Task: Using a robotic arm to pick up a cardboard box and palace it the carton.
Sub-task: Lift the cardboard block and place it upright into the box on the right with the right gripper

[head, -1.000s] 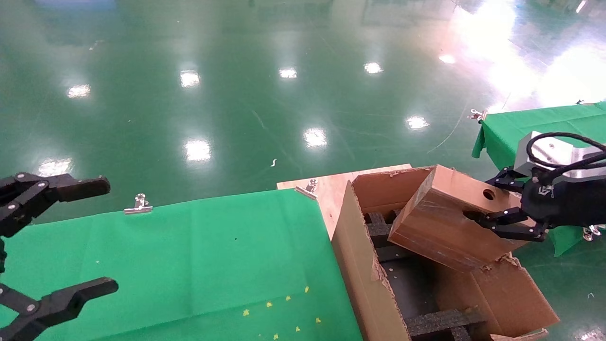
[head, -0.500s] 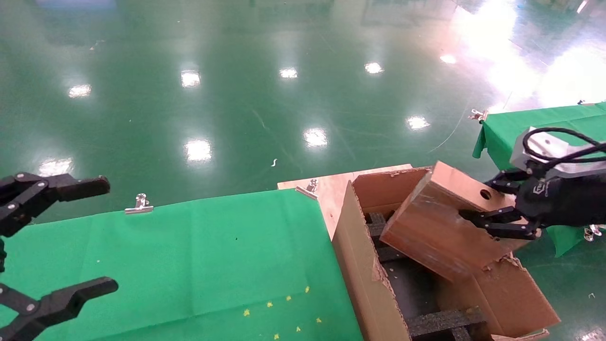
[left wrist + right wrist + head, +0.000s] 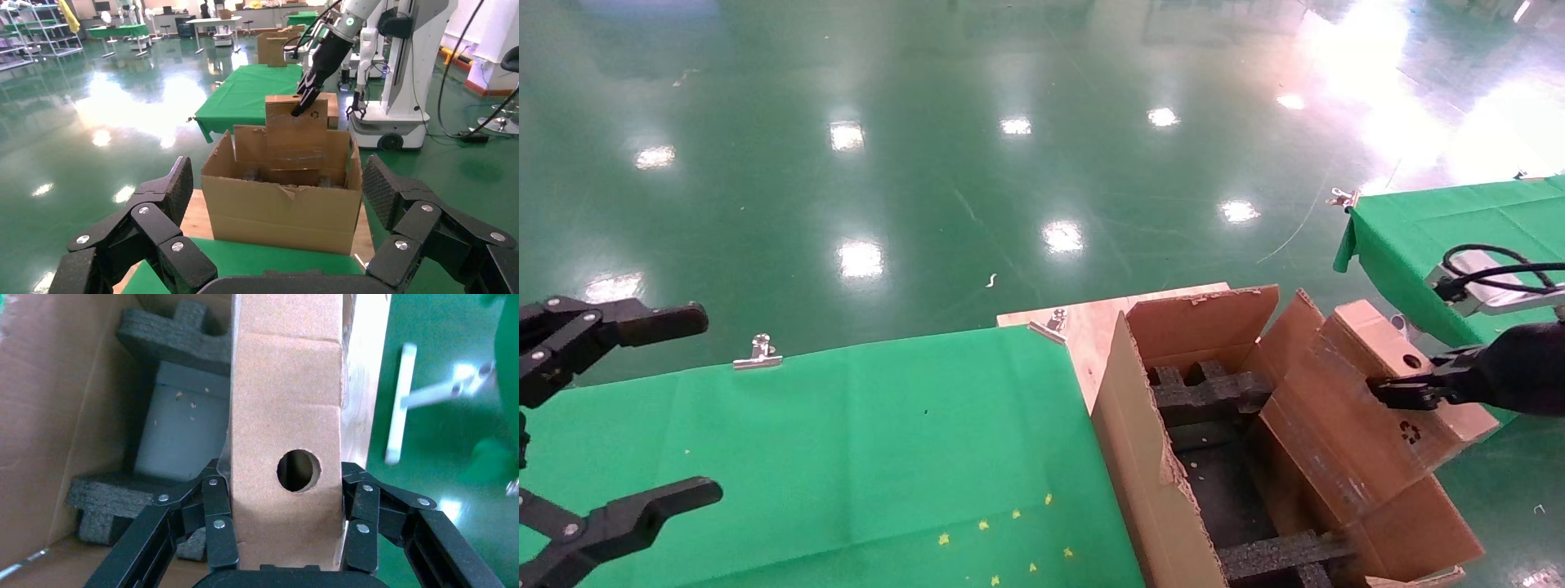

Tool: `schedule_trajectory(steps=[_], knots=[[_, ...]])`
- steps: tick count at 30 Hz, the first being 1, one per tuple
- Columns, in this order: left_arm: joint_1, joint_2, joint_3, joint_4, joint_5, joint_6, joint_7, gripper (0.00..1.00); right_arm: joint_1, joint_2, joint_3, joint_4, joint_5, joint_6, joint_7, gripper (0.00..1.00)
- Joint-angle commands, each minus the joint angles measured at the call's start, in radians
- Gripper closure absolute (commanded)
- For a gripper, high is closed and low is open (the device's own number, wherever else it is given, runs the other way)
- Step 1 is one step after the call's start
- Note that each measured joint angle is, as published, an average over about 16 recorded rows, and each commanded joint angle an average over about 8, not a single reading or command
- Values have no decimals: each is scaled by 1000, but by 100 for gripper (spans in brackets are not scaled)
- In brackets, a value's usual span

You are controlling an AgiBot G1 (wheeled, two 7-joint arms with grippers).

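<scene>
So, quick update: compared with a second ago we've swung the cardboard box [image 3: 1369,408] from hanging tilted over the middle of the carton [image 3: 1164,490] to standing almost on edge against the carton's right-hand wall, lower end dipping inside. Looks to us like the drop-in is nearly there, just needs lowering and letting go.

Starting nearest, our left gripper [image 3: 601,408] sits parked well to the left of the carton, over the green cloth [image 3: 846,441], fingers spread wide, holding nothing. Next comes the carton itself, ragged flaps open. Inside it we see black foam inserts [image 3: 1214,392] at the far end and another strip at the near end, with a bare dark floor between them. No other goods in there that we can make out.

At the carton's right side, our right gripper [image 3: 287,520] is clamped on the box's narrow edge, a finger on each side of the round hole [image 3: 298,470]. Beyond the carton there's shiny green floor [image 3: 928,163] and, off to the right, another table draped in green cloth.
</scene>
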Motion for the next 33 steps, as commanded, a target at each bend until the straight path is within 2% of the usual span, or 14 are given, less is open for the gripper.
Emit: schedule_trajectory(steps=[1,10,33], knots=[[0,0,0,0,0,0,0,0,-7,-11,-9,2,-25,-3,76,100],[0,0,0,0,0,0,0,0,-32,-76,-35,0,-73,-12,249,100],[0,0,0,0,0,0,0,0,-95,-155,-83,1,-266,74,473,100]])
